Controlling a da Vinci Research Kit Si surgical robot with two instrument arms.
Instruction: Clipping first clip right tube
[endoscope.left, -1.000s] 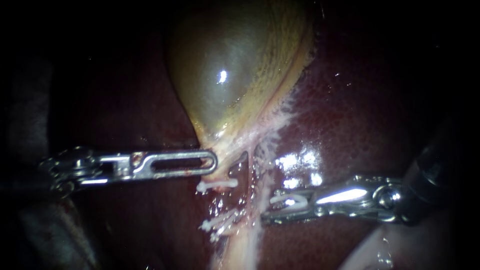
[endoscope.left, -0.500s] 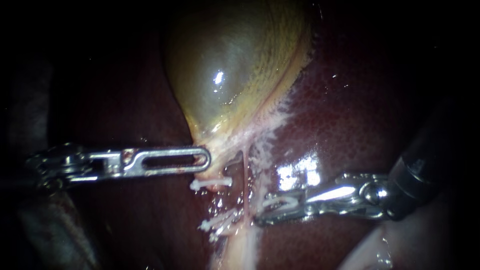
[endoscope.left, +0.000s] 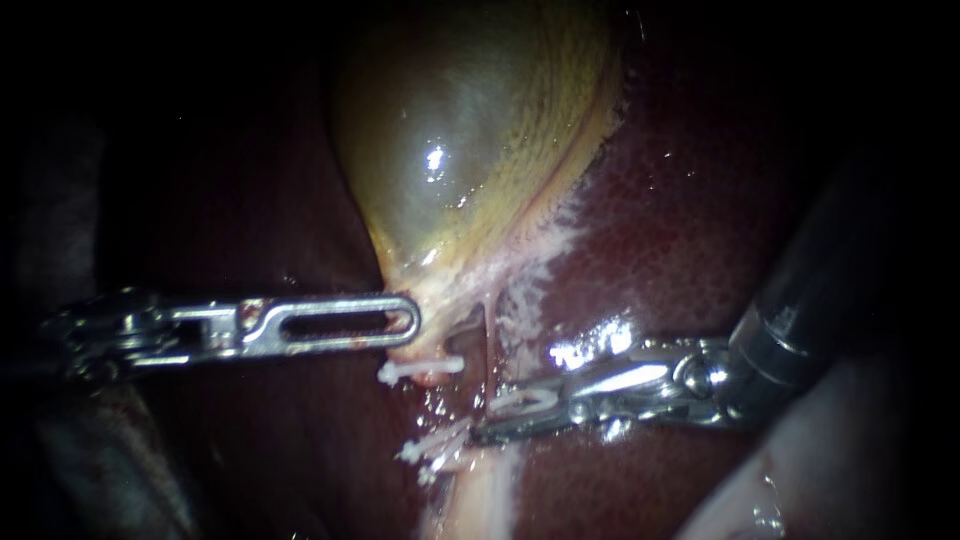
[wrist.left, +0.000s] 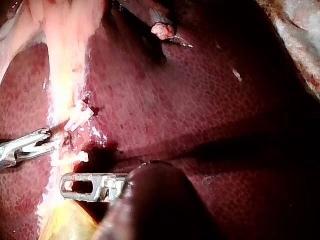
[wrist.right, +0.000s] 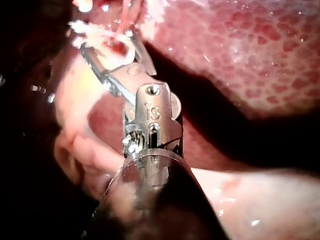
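White loaded clip (endoscope.left: 520, 400) sits between the jaws of the right instrument (endoscope.left: 483, 420), lower centre of the endoscope frame, just right of middle. The jaws stand apart but both bear on the clip, so they're pinching it, not free. The right tube (endoscope.left: 489, 335) is the thin pink strand dropping from the gallbladder neck at frame centre. The jaw tips are at its lower end; touching or straddling, can't tell here. Right wrist view: jaws spread ahead of the right instrument (wrist.right: 107, 47), white clip arms on both, red tissue (wrist.right: 117, 47) in the gap. Can't tell if that's the tube. Left of the right tube is a dark gap, then the pale left tube (endoscope.left: 438, 352), already cut through, with three white clips on it. The upper clip (endoscope.left: 420, 370) is just under the left instrument's tip, the two lower clips side by side further down-frame. The left instrument (endoscope.left: 412, 322) comes in level from the left edge, slotted jaws pressed together on the gallbladder (endoscope.left: 470, 130) at its neck. The gallbladder is a yellow-green sac filling upper centre. Wet, dark red liver (endoscope.left: 680, 230) lies around it. Left wrist view: the right instrument's tips (wrist.left: 50, 141) sit between the upper clip (wrist.left: 70, 157) and lower clips (wrist.left: 77, 117), just ahead of the left instrument (wrist.left: 62, 182).
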